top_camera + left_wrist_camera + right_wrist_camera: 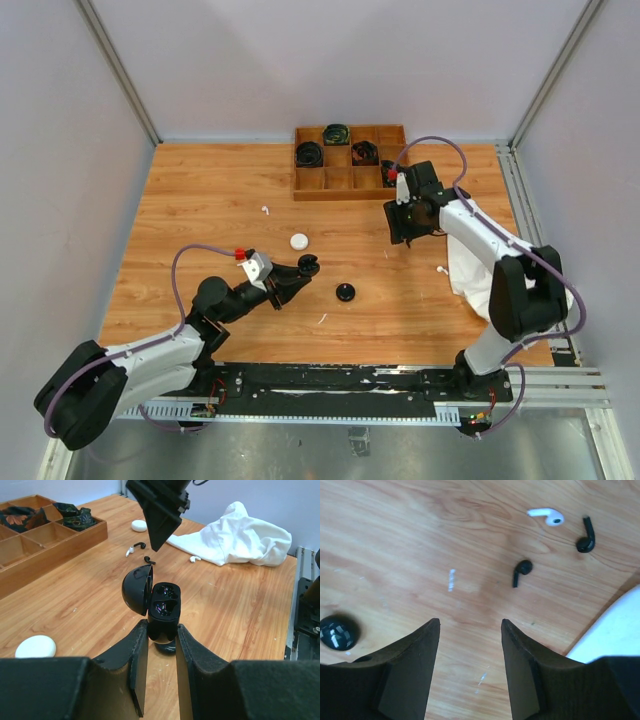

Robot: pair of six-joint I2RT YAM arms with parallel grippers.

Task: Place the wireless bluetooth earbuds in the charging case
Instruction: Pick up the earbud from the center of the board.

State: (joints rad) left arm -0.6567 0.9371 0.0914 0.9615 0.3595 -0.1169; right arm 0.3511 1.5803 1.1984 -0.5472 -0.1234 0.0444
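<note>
My left gripper is shut on a black charging case and holds it above the table. The case's lid is swung open to the left and its two sockets face the camera. My right gripper is open and empty, hovering over the table; it also shows in the left wrist view. Past its fingertips lie two black earbuds and a white earbud. In the left wrist view two black earbuds and two white ones lie beyond the case.
A second black round case and a white case sit mid-table. A lone white earbud lies further left. A wooden compartment tray with bunched dark cloths is at the back. A crumpled white cloth lies at the right.
</note>
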